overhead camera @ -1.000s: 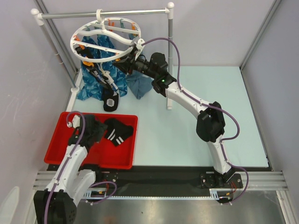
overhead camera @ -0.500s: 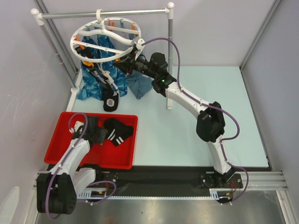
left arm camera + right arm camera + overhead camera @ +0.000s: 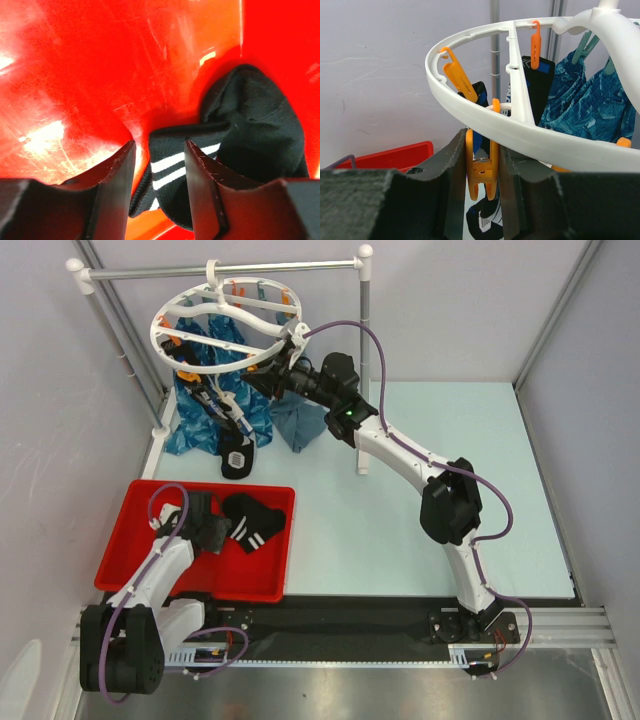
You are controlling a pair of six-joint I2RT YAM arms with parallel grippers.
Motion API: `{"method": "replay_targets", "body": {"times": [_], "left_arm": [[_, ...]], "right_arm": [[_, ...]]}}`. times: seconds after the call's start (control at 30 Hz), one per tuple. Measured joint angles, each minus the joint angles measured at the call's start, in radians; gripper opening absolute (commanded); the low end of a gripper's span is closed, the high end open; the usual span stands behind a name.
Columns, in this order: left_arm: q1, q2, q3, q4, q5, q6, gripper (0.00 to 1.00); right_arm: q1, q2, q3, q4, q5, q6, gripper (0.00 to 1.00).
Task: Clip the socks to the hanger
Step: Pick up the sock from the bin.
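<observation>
The white hanger (image 3: 215,335) hangs by its hook from the rail, with orange clips round its rim. My right gripper (image 3: 274,377) is under its near rim, shut on an orange clip (image 3: 481,170) below the ring (image 3: 520,137). A black sock (image 3: 237,452) with white lettering hangs from the ring, also visible in the right wrist view (image 3: 485,222). A black sock with white stripes (image 3: 254,521) lies in the red tray (image 3: 125,570). My left gripper (image 3: 159,167) is open low over the tray, and its fingers straddle the striped cuff (image 3: 175,162).
The grey rail stand (image 3: 365,360) has one post just behind my right arm and another (image 3: 120,340) at the left. Blue patterned cloth (image 3: 205,410) hangs behind the ring. The walls close in on the left, back and right.
My left arm has moved lower over the tray, bringing its gripper closer to the striped sock. The right arm and the hanger have not moved.
</observation>
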Motion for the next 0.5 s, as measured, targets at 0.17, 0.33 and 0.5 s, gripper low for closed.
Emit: {"method": "replay_targets", "body": {"times": [0.17,0.33,0.5], "left_arm": [[0.0,-0.005,0.0,0.005,-0.001,-0.006,0.47],[0.0,0.029,0.0,0.037,-0.001,-0.006,0.4],[0.004,0.042,-0.002,0.065,-0.007,-0.005,0.26]], "right_arm": [[0.0,0.0,0.0,0.0,0.0,0.0,0.0],[0.0,0.0,0.0,0.0,0.0,0.0,0.0],[0.0,0.0,0.0,0.0,0.0,0.0,0.0]]}}
